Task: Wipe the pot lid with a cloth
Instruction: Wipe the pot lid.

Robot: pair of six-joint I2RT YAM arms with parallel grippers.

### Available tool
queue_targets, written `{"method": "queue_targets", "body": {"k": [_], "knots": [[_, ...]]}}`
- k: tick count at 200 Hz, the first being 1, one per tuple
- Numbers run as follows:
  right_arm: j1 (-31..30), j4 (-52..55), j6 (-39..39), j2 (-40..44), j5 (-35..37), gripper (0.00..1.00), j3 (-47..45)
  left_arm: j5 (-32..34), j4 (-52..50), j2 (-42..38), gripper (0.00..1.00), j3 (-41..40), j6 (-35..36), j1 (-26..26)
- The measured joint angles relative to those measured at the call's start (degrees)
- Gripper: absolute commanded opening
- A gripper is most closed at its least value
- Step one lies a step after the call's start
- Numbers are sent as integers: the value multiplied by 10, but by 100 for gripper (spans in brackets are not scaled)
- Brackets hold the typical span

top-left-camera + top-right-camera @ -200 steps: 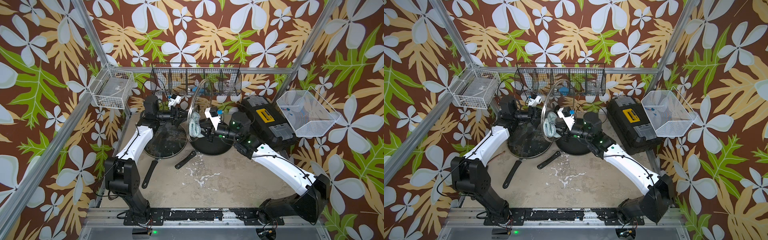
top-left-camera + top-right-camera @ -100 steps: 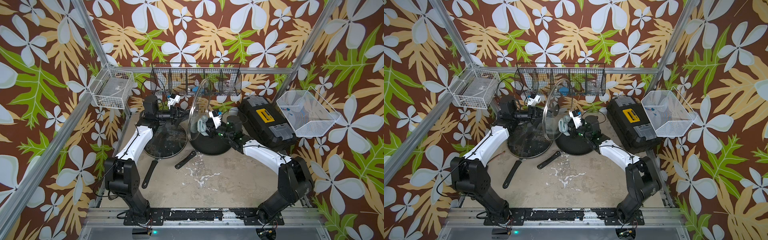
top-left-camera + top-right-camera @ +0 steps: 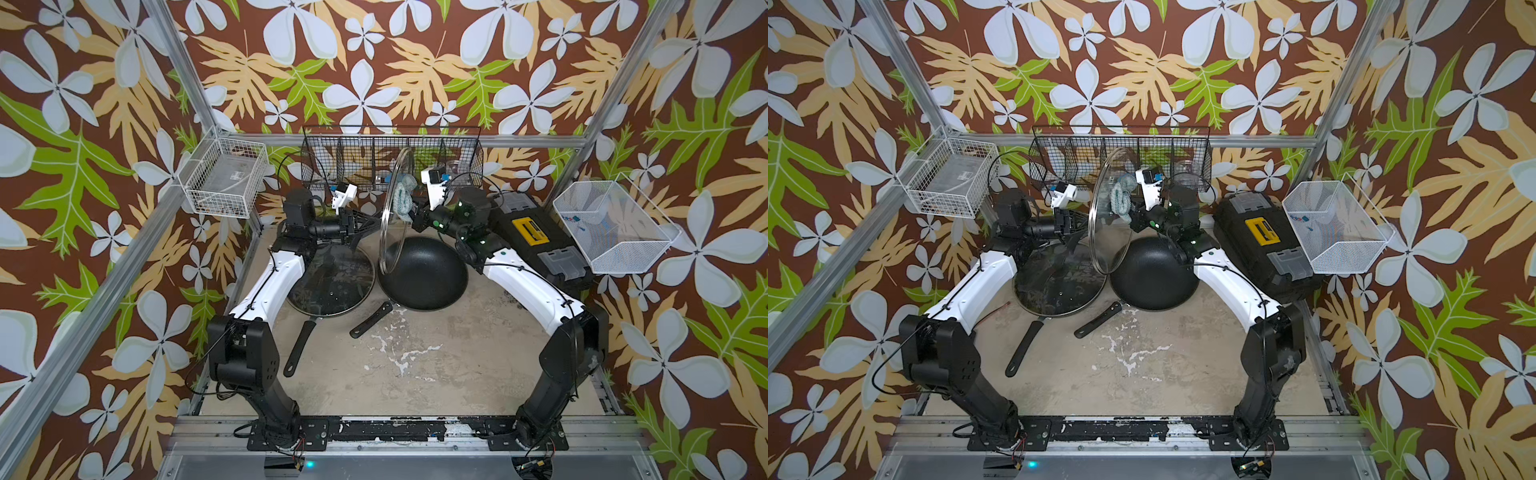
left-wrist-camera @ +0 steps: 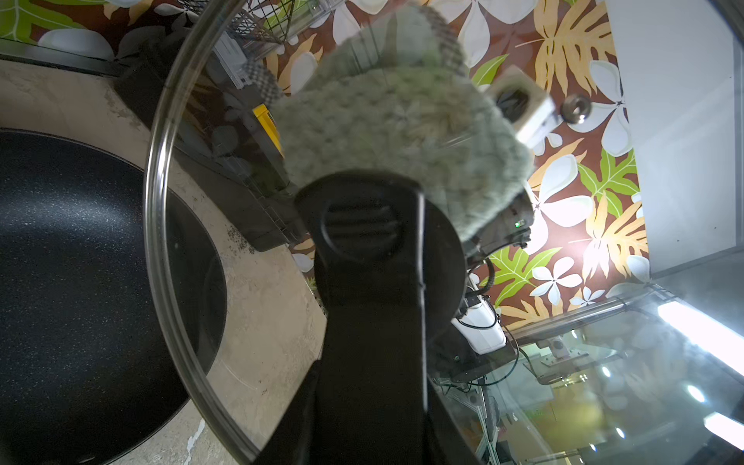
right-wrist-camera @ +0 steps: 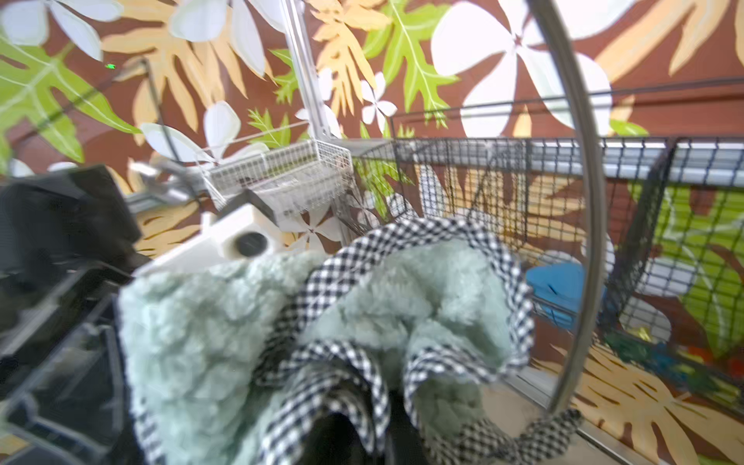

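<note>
The pot lid (image 3: pixel 391 232) is clear glossy glass with a shiny metal rim; the cloth (image 5: pixel 209 322) is fluffy pale-green fabric edged in checked weave; the wok (image 3: pixel 424 274) looks matt black.

Both top views look steeply down over my whole table (image 3: pixel 436 374). My left wrist camera (image 5: pixel 245 243) and right wrist camera (image 4: pixel 517 106) face each other closely through the glass lid (image 4: pixel 241 282), sharing the cloth (image 5: pixel 225 322).
</note>
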State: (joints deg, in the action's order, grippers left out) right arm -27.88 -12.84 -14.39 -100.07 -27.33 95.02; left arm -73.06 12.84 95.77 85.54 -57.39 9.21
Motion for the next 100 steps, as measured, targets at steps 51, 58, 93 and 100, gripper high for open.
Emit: {"method": "queue_targets", "body": {"k": [51, 58, 93, 100], "knots": [[-56, -42, 1, 90, -65, 0, -83, -40, -4, 3, 0, 0, -6, 0], [-66, -46, 2, 104, -75, 0, -105, -44, -6, 3, 0, 0, -6, 0], [-89, -66, -2, 144, -104, 0, -202, -51, -11, 7, 0, 0, -5, 0], [-89, -82, -4, 152, -96, 0, -226, -50, -11, 9, 0, 0, -7, -1]]}}
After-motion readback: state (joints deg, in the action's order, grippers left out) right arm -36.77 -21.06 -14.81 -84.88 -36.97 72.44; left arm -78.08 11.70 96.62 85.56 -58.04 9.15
